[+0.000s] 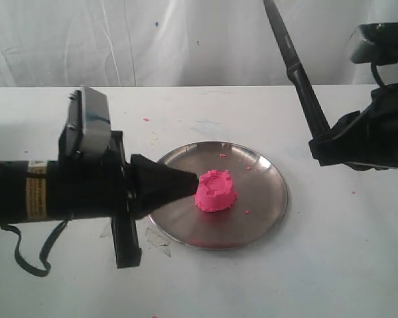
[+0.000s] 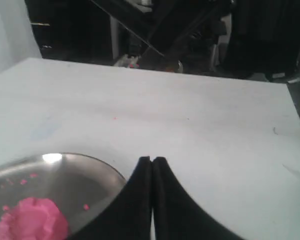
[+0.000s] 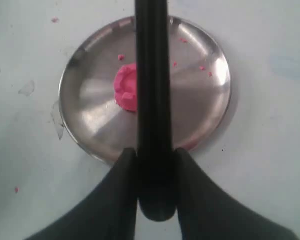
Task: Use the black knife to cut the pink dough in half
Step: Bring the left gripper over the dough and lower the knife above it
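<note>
The pink dough (image 1: 215,191) is one cup-like lump with a ragged rim, sitting near the middle of the round steel plate (image 1: 268,205). My left gripper (image 1: 192,183) is shut and empty, its tip just left of the dough over the plate's rim. In the left wrist view the shut fingers (image 2: 152,161) point past the plate (image 2: 92,172), with the dough (image 2: 32,220) off to one side. My right gripper (image 1: 316,147) is shut on the black knife (image 1: 295,66), held high at the right with the blade slanting up and back. In the right wrist view the knife (image 3: 152,100) crosses over the dough (image 3: 125,92).
Tiny pink crumbs (image 1: 245,212) lie on the plate and on the white table (image 1: 331,265). A white cloth backdrop (image 1: 186,40) hangs behind the table. The table's far edge (image 2: 155,70) gives onto dark clutter in the left wrist view.
</note>
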You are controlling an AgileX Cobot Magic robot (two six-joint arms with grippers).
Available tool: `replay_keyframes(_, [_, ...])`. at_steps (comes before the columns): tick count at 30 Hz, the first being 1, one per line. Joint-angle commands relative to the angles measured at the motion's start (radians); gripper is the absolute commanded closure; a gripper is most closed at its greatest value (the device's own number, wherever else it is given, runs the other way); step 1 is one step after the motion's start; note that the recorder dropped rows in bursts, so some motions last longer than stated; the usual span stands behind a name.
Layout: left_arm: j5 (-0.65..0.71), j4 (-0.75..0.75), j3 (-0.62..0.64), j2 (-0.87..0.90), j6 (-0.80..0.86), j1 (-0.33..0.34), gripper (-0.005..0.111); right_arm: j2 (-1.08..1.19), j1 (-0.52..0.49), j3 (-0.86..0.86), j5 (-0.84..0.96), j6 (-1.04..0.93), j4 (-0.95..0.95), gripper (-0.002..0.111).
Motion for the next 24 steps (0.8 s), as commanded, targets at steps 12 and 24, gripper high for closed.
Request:
replay_keyframes(12, [0.101, -0.015, -0.048, 0.127, -0.019, -0.03, 0.107, 0.141, 0.112, 0.004, 0.202, 0.211, -0.223, 0.108])
replay_keyframes(24, [0.234, -0.004, -0.351, 0.137, -0.014, -0.03, 0.107, 0.335, 0.269, -0.035, 0.142, 0.343, -0.403, 0.108])
